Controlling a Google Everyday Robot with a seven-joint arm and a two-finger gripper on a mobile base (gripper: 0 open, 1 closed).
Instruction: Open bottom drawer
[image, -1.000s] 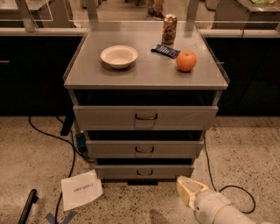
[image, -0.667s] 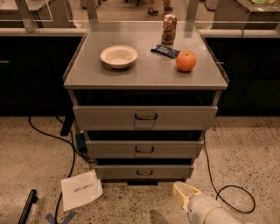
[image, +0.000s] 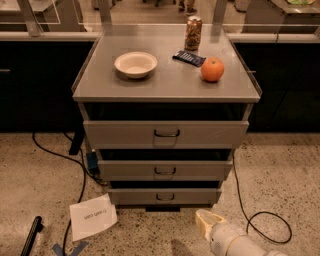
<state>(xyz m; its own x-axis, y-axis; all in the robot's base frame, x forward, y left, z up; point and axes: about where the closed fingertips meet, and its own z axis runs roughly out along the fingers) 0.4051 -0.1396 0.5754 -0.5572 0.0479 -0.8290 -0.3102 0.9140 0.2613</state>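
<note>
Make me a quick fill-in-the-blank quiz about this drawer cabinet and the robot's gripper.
The gripper hangs low, to the ____ of the handle on the bottom drawer. The bowl on the cabinet is ____. The cabinet has ____ drawers.
Missing: right; empty; three.

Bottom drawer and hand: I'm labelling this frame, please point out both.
bottom drawer (image: 165, 196): camera view, on its central handle.
hand (image: 206, 219): camera view, on its cream tip, low and below-right of the drawer.
</note>
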